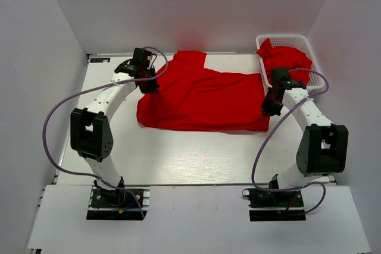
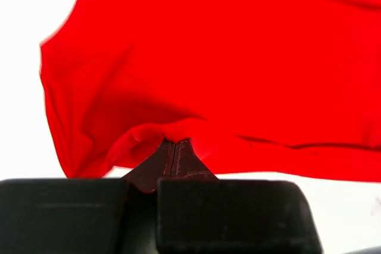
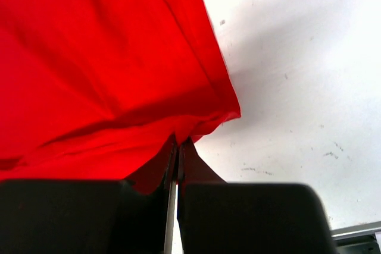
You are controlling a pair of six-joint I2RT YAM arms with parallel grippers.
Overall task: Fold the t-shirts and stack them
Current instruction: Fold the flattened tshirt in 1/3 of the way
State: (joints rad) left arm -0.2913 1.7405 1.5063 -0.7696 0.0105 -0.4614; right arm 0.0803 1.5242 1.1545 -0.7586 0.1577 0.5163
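A bright red t-shirt (image 1: 202, 96) lies spread across the middle of the white table, one sleeve sticking out toward the back. My left gripper (image 1: 149, 81) is shut on its left edge; in the left wrist view the cloth (image 2: 238, 57) bunches into the gripper's (image 2: 176, 142) closed tips. At the shirt's right edge my right gripper (image 1: 271, 106) is shut on the cloth, and the right wrist view shows the red hem (image 3: 107, 69) pinched in the gripper (image 3: 178, 142). More red t-shirts (image 1: 284, 59) sit crumpled in the basket.
A white lattice basket (image 1: 300, 41) stands at the back right corner of the table (image 1: 178, 159). White walls close in the left, back and right sides. Purple cables loop from both arms.
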